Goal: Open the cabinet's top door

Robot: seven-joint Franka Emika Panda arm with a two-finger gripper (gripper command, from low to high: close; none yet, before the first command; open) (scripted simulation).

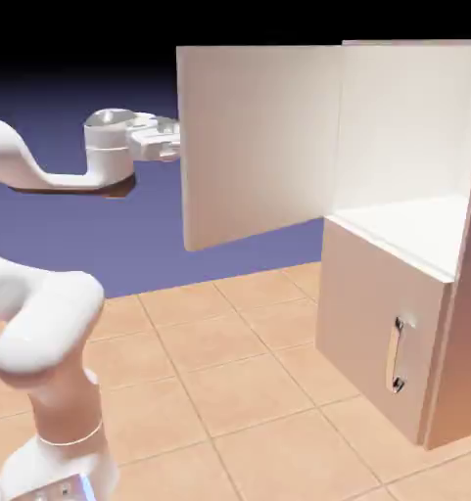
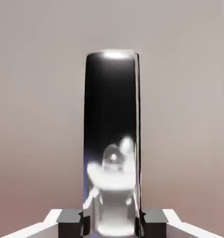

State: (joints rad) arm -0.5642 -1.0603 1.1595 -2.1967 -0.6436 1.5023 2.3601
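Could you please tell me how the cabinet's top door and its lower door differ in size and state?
The top door stands wide open, baring the white interior, while the lower door is closed. The top door is taller than the lower door. The gripper is shut on the top door's handle; nothing holds the lower door's handle. Both are flat panels.

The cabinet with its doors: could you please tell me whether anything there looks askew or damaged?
Nothing stands out: the top door hangs wide open, the claw grips its handle, and the lower door looks shut.
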